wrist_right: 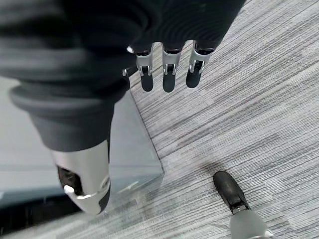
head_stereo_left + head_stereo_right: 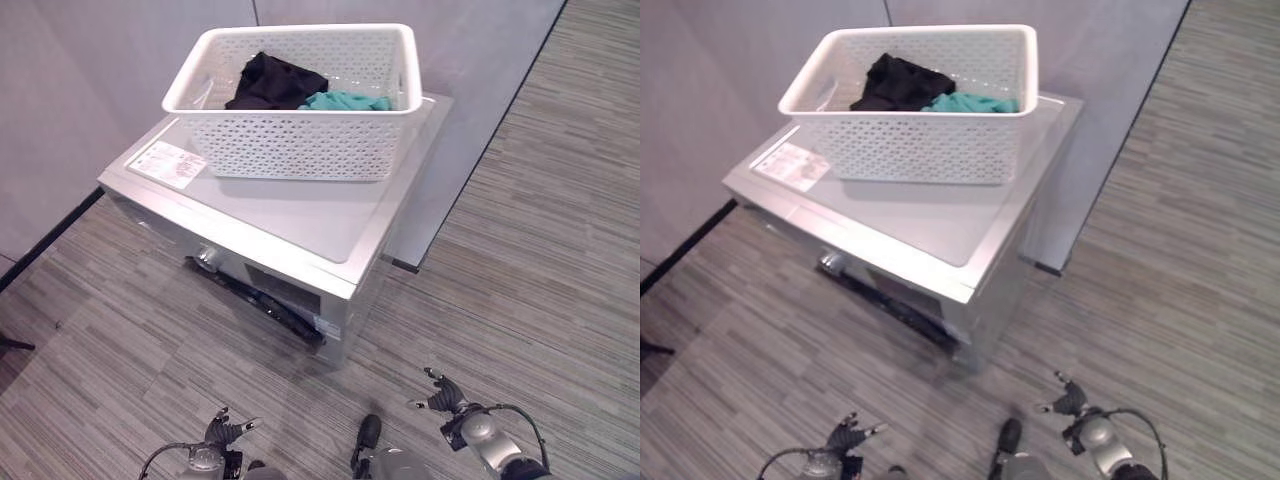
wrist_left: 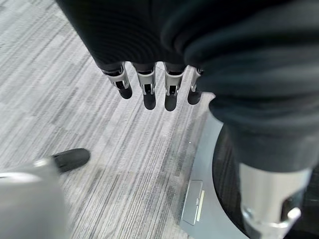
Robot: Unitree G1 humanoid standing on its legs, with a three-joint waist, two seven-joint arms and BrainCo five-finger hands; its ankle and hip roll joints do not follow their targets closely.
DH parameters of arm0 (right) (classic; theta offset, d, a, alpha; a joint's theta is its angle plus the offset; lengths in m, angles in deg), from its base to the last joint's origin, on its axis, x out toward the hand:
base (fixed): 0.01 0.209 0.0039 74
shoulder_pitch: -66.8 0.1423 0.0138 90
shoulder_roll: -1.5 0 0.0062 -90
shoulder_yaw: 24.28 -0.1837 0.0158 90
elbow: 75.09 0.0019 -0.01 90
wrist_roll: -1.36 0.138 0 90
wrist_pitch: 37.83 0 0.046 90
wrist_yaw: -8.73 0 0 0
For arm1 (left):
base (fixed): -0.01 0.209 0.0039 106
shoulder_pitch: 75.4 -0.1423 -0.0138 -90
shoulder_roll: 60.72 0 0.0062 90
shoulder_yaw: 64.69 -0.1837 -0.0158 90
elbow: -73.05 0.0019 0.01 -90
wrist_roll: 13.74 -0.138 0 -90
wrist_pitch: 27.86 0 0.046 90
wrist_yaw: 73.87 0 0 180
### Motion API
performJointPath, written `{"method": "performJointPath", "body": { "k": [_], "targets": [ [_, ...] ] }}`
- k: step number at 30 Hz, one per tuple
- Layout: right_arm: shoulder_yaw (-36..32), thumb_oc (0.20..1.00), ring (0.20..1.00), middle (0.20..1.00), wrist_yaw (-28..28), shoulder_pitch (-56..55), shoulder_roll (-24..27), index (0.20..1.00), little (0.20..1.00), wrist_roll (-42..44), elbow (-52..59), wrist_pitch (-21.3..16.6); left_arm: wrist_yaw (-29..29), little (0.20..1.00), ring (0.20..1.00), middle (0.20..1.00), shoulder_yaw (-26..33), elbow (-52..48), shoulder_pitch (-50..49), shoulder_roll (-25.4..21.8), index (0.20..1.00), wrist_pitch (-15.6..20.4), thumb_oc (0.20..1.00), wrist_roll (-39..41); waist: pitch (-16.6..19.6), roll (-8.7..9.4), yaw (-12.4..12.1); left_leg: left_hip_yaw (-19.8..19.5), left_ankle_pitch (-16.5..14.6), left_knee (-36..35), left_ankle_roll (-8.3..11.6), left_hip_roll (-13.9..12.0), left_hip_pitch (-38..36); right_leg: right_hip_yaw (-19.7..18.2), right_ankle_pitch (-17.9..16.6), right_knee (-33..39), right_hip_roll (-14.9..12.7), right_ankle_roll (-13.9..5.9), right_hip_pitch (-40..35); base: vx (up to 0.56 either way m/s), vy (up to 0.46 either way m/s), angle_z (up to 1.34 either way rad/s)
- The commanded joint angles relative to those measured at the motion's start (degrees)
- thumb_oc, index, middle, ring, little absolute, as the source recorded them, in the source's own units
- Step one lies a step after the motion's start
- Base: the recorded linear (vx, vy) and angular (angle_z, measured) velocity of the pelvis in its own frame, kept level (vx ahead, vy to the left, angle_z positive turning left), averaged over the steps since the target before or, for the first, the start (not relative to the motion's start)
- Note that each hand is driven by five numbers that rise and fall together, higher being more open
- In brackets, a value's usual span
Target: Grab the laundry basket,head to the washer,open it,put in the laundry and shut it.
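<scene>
Fingers of the left hand (image 2: 222, 432) and the right hand (image 2: 445, 398) are held loosely spread, low above the striped floor (image 2: 520, 270), and nothing is gripped. Beyond them, the grey washer (image 2: 290, 215) is seen with its door closed. On its top, towards the wall, the white laundry basket (image 2: 300, 140) is set, with black clothing (image 2: 272, 82) and a teal garment (image 2: 345, 101) inside.

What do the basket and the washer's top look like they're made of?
Basket: looks like white moulded plastic, its walls a perforated lattice with a smooth rolled rim. Washer top: smooth silver-grey with a soft sheen, probably painted metal or plastic; the look leaves that open.
</scene>
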State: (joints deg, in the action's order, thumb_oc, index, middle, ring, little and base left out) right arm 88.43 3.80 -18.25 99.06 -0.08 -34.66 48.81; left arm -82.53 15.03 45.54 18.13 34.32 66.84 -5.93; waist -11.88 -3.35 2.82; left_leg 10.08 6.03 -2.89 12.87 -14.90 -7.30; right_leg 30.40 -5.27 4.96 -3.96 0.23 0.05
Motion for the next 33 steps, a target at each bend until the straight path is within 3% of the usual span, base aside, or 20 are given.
{"method": "performJointPath", "body": {
  "k": [1,2,6,11,15,21,28,33],
  "targets": [
    [1.6,1.0,1.0,1.0,-0.3,3.9,-0.8,1.0,1.0,-2.3,2.5,-0.6,0.0,1.0,1.0,1.0,-4.0,-2.0,-1.7,-2.1,1.0,0.3,1.0,-4.7,3.5,-0.36,-1.0,-0.8,-11.6,3.4,-4.75,2.7,2.5,-7.6,5.5,0.0,-7.8,-7.44,3.4,-0.03,0.2,0.24],
    [1.5,1.0,1.0,1.0,-0.3,3.9,-0.8,1.0,1.0,-2.3,2.5,-0.6,0.0,1.0,1.0,1.0,-4.0,-2.0,-1.7,-2.1,1.0,0.3,1.0,-4.7,3.5,-0.33,-1.0,-0.8,-11.6,3.3,-4.81,2.8,2.5,-7.6,5.5,0.0,-7.9,-7.49,3.4,-0.02,0.353,0.16],
    [4.0,1.0,1.0,1.0,-1.3,12.5,-1.1,1.0,1.0,-4.2,1.6,-0.7,0.3,1.0,1.0,1.0,-4.8,-2.2,-3.9,-3.6,1.0,0.9,1.0,-5.2,3.0,1.02,-3.5,-2.2,-12.7,-0.2,-7.7,7.0,1.9,-8.1,1.7,0.0,-11.8,-10.02,3.8,0.0,0.232,0.12],
    [4.6,1.0,1.0,1.0,-2.1,18.4,-0.7,1.0,1.0,-3.1,1.1,-0.9,-0.3,1.0,1.0,1.0,-4.3,-1.8,-4.0,-4.4,1.0,1.3,1.0,-4.9,1.6,1.5,-4.5,-3.3,-12.5,-0.3,-8.41,8.2,3.5,-9.2,0.1,0.0,-12.9,-10.62,5.3,-0.05,0.047,0.27],
    [5.4,1.0,1.0,1.0,-3.2,26.3,-1.6,1.0,1.0,0.8,-1.4,-1.6,-1.4,1.0,1.0,1.0,-3.5,-0.9,-3.5,-4.6,1.0,2.3,1.0,-1.5,0.0,1.81,-6.6,-3.1,-11.4,-1.2,-8.73,9.5,6.6,-7.2,-2.1,0.0,-15.0,-11.66,8.6,-0.09,0.02,0.06],
    [4.0,1.0,1.0,1.0,-6.3,32.8,3.2,1.0,1.0,3.0,-3.4,-2.5,-1.7,1.0,1.0,1.0,-4.6,-6.7,-3.9,-4.5,1.0,5.0,1.0,5.5,-3.8,-0.47,-8.1,-5.7,-8.3,0.1,-7.64,9.9,15.3,-5.6,-2.8,0.0,-17.2,-12.01,11.7,-0.06,-0.019,0.22],
    [2.0,1.0,1.0,1.0,-8.5,36.9,5.3,1.0,1.0,5.4,-7.9,-3.5,-1.3,1.0,1.0,1.0,-6.0,-11.7,-5.3,-4.5,1.0,6.8,1.0,10.0,-5.3,-3.24,-10.3,-8.4,-6.1,-0.2,-7.49,10.5,20.4,-4.9,-2.7,0.0,-17.7,-12.1,14.2,-0.03,-0.028,0.2],
    [1.4,1.0,1.0,1.0,-9.5,39.0,2.6,1.0,1.0,7.6,-10.4,-3.9,-1.9,1.0,1.0,1.0,-6.8,-12.1,-5.0,-4.4,1.0,7.2,1.0,11.3,-5.2,-4.08,-11.3,-9.3,-5.3,-0.9,-7.38,10.7,21.6,-4.6,-2.5,0.0,-17.8,-12.24,15.0,-0.01,-0.013,0.16]
  ]
}}
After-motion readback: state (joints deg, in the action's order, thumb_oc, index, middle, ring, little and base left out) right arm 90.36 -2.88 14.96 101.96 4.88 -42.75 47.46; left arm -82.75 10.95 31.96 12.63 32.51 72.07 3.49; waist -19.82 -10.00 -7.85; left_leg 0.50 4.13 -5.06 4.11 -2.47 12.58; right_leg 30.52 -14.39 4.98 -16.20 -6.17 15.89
